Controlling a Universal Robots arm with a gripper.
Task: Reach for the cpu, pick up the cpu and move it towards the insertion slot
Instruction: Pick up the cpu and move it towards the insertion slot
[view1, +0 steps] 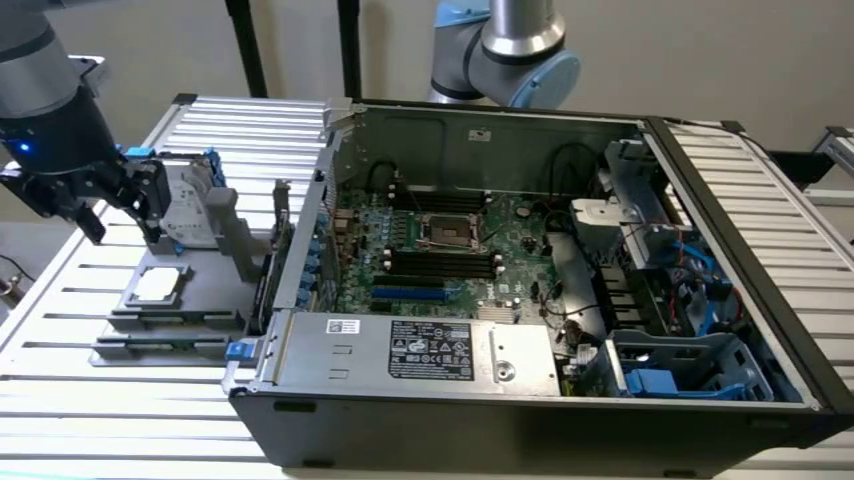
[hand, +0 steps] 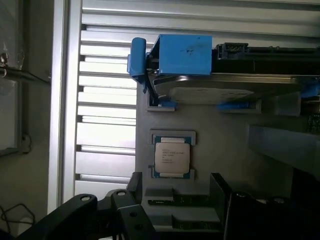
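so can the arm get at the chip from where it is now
Probably yes: the chip lies flat and uncovered on its grey holder, and the tool hangs above it with nothing between. The upright hard drive stands close beside, so room is tight.

An open black computer case lies on a slatted metal counter, showing a green motherboard with long black memory slots, a silver power supply with a label at the near wall, and blue drive caddies at the exterior view's right. Beside the case, at the exterior view's left, a grey fixture sits on the counter. A silver hard drive with blue brackets stands upright in it.
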